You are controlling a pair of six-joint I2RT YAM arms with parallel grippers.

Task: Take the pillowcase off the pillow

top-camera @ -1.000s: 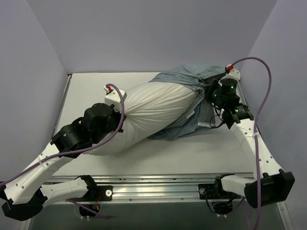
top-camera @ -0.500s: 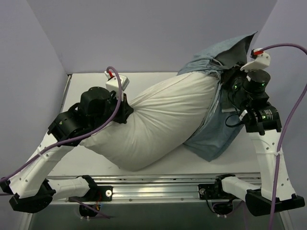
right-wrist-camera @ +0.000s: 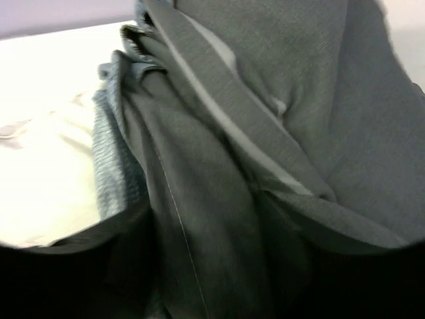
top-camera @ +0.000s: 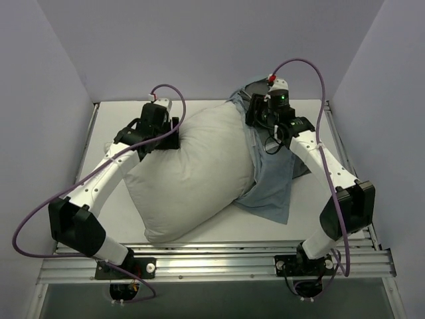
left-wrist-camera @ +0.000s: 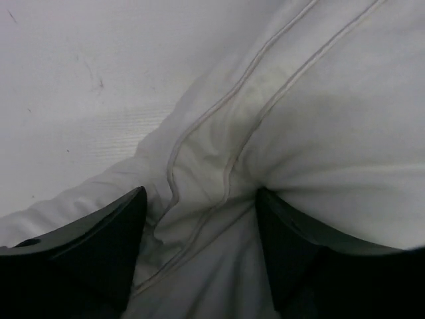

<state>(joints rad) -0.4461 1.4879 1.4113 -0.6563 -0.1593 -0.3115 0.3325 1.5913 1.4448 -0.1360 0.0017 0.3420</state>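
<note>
My left gripper (left-wrist-camera: 199, 219) cropped to two dark fingers at the bottom edge, pillow (left-wrist-camera: 319, 119) between them running out of frame to its right, my right gripper (right-wrist-camera: 206, 266) a dark blur, fingertips indistinct against the pillowcase (right-wrist-camera: 299, 100), pillow's end beyond it under cloth

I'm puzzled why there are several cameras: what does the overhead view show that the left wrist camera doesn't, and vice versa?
Only overhead: the left arm, the right arm, most of the pillow, and the pillowcase bunched at its right end by the right gripper. Only the left wrist: the pillow's double seam close up, between the left gripper's open fingers. Both: white pillow fabric and bare table.
</note>
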